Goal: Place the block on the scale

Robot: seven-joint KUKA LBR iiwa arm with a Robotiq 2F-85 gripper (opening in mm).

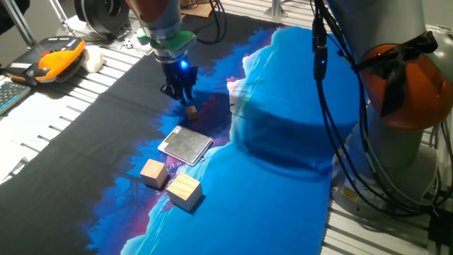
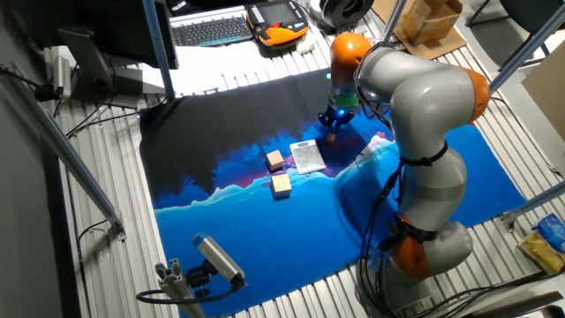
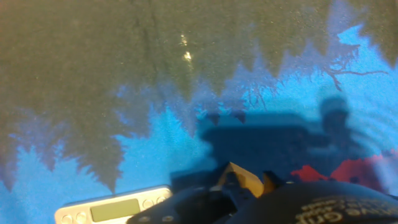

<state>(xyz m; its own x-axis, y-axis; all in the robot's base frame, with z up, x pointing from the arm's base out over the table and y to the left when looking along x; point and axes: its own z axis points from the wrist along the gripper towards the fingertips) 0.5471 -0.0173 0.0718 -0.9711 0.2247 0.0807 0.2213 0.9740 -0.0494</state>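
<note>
- The block (image 1: 192, 110) is at the tip of the gripper (image 1: 185, 100), right under its fingers and seen against the dark part of the cloth-covered surface (image 1: 106, 120); whether it touches the cloth cannot be told.
- The gripper points down, and the hand view shows a tan block corner (image 3: 239, 177) between its fingers, but whether it is clamped on the block cannot be told.
- The scale (image 1: 185, 144) lies flat just beside the gripper, toward the blue cloth.
- Two larger cubes (image 1: 153, 173) (image 1: 185, 191) sit beyond the scale, farther from the gripper.
</note>
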